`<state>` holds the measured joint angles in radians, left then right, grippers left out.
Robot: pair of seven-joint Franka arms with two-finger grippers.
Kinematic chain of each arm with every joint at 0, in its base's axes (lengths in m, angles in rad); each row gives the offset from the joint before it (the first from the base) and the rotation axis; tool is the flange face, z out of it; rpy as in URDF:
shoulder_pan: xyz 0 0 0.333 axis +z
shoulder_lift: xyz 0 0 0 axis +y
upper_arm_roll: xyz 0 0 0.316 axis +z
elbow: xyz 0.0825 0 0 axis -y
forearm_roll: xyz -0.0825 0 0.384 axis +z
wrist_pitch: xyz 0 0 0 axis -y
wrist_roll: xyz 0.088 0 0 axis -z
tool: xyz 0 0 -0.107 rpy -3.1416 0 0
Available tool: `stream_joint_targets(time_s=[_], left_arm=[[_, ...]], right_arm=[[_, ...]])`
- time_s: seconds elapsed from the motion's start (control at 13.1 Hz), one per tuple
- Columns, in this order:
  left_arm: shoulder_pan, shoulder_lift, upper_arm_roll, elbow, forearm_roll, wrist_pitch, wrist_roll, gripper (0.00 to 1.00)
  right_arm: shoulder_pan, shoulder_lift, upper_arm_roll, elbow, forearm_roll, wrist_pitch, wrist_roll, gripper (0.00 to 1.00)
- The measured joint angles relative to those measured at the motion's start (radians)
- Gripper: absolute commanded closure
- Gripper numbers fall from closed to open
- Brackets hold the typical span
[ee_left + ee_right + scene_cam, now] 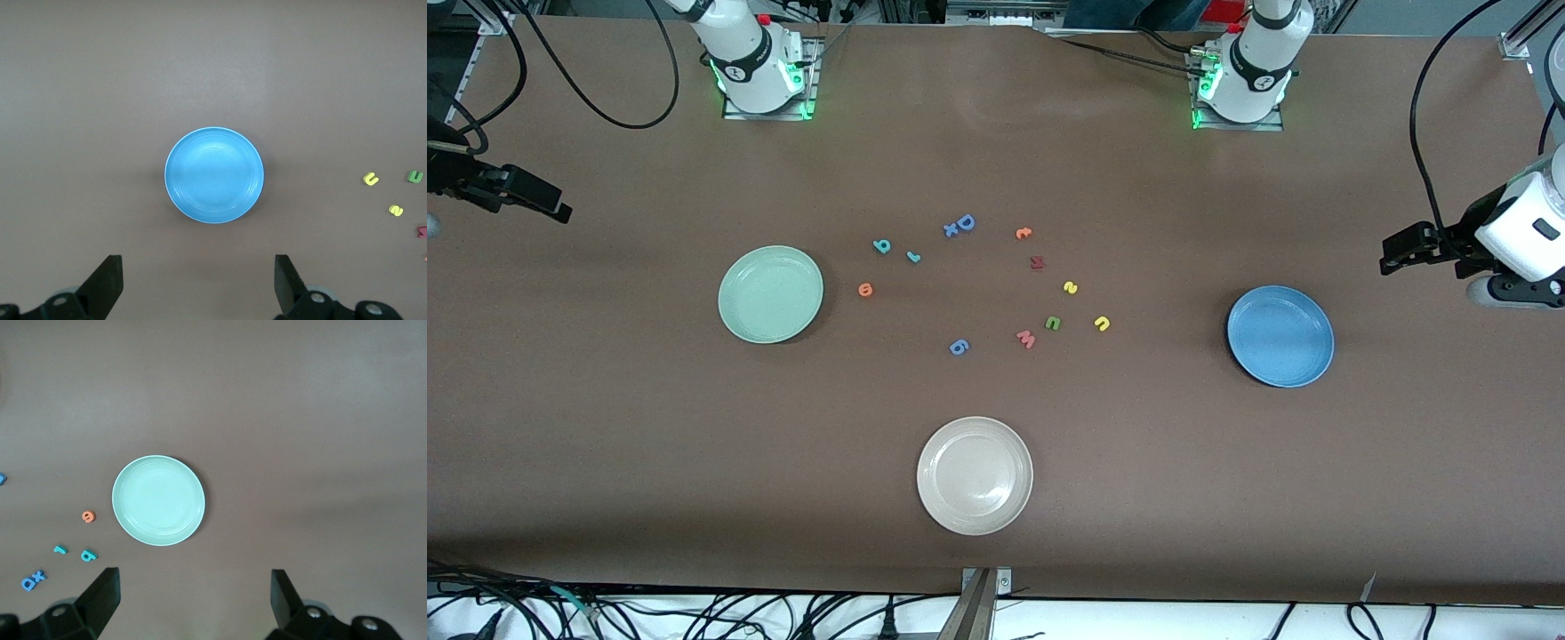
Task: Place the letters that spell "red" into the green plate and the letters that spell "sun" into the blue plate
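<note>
The green plate [770, 294] [159, 501] lies toward the right arm's end, the blue plate [1280, 336] [214, 175] toward the left arm's end. Between them lie the small letters. Teal d [882, 245] [88, 555], teal r [912, 257] [60, 550] and orange e [865, 289] [88, 516] are close to the green plate. Yellow s [1071, 287] [395, 211], green n [1053, 324] [415, 177] and yellow u [1102, 324] [371, 179] lie closer to the blue plate. My left gripper [1392, 252] [199, 280] hangs open and empty over bare table at its end. My right gripper [551, 203] [195, 597] hangs open and empty at the other end.
An off-white plate [975, 476] sits nearest the front camera. Other letters lie in the cluster: a blue D with an x [960, 225], an orange letter [1024, 233], a dark red one [1038, 262], a pink w [1026, 339] and a blue one [959, 347].
</note>
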<state>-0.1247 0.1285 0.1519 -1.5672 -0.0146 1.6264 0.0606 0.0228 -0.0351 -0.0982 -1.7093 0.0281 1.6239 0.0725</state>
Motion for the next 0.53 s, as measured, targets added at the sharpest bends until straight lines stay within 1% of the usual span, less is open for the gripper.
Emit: stream_joint_targets(time_s=[0.38, 0.53], left_arm=[[0.000, 0.000, 0.000, 0.000, 0.000, 0.000, 0.000, 0.00], [0.000, 0.000, 0.000, 0.000, 0.000, 0.000, 0.000, 0.00]], right_arm=[[0.010, 0.003, 0.040, 0.013, 0.001, 0.002, 0.001, 0.00], [0.012, 0.004, 0.046, 0.014, 0.001, 0.001, 0.004, 0.00]])
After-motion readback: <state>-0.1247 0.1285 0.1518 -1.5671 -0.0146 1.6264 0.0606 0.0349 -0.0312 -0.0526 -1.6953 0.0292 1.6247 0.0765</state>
